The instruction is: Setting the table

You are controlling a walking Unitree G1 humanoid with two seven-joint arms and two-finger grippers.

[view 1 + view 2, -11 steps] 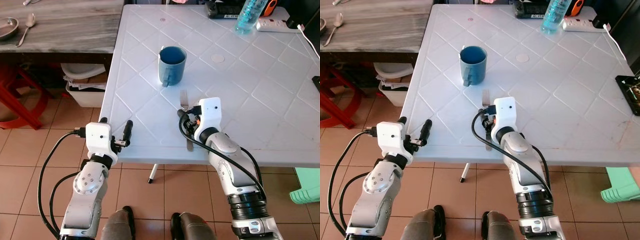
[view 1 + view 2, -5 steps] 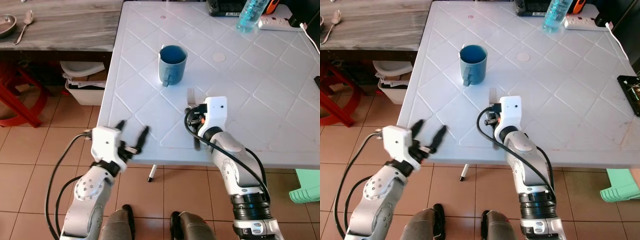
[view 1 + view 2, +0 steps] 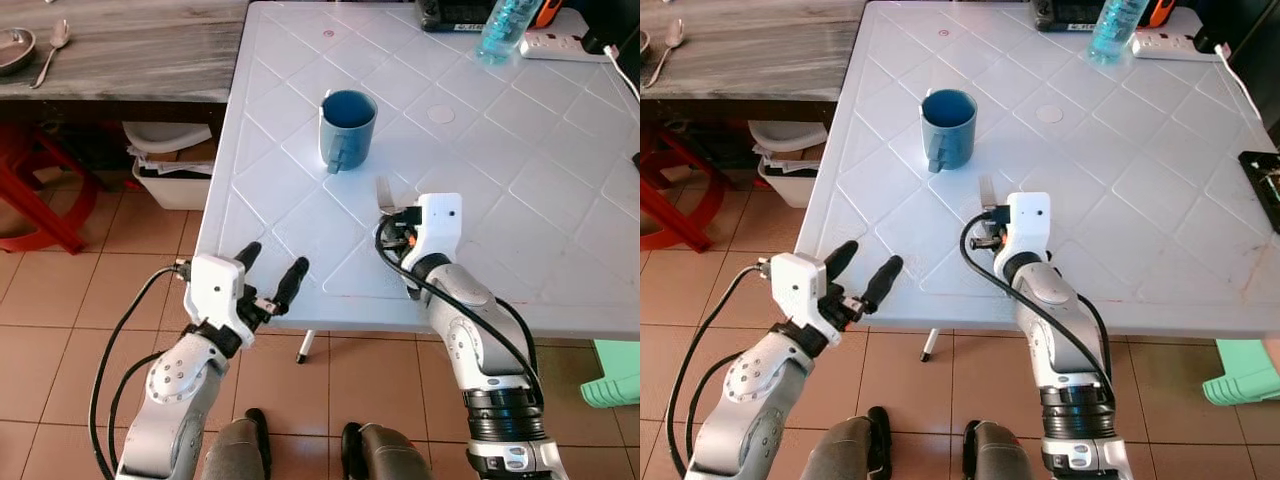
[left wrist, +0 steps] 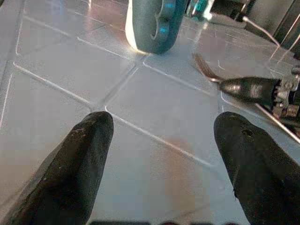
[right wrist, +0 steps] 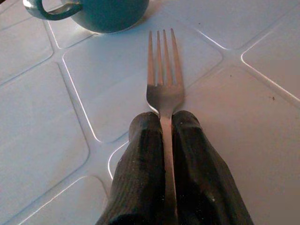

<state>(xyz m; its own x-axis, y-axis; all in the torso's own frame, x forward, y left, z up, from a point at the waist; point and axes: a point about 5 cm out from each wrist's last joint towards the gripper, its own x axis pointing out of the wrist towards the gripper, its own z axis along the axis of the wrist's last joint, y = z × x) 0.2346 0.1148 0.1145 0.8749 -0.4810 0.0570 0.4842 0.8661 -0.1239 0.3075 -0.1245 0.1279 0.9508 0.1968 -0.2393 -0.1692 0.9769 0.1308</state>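
White plastic, moulded in a diamond pattern, made up the table (image 3: 520,200) before us. We had our right gripper (image 5: 165,140) clamped on the handle of a steel fork (image 5: 163,79), the two black fingers pressed against either side of the neck just behind the tines. The fork lay low over the table near its front edge, tines pointing toward the blue mug (image 3: 346,128), which stood upright a little further in, handle turned toward us. Fork and mug were near each other but not touching.

Our left gripper (image 3: 270,285) hovered at the table's front edge, toward its left corner, its fingers (image 4: 82,154) spread wide with nothing between them, aimed across the surface at the mug.

We judged the setting to be at an early stage: the mug was placed, the fork was at its spot beside the mug but not yet released, and no plate, knife or spoon was on this table. A spoon (image 3: 50,55) and a metal dish (image 3: 15,48) rested on the wooden counter (image 3: 150,50) off to the left, which may be what remained to bring over. At the far edge sat a water bottle (image 3: 497,30) and a power strip (image 3: 555,43), apart from the place setting.
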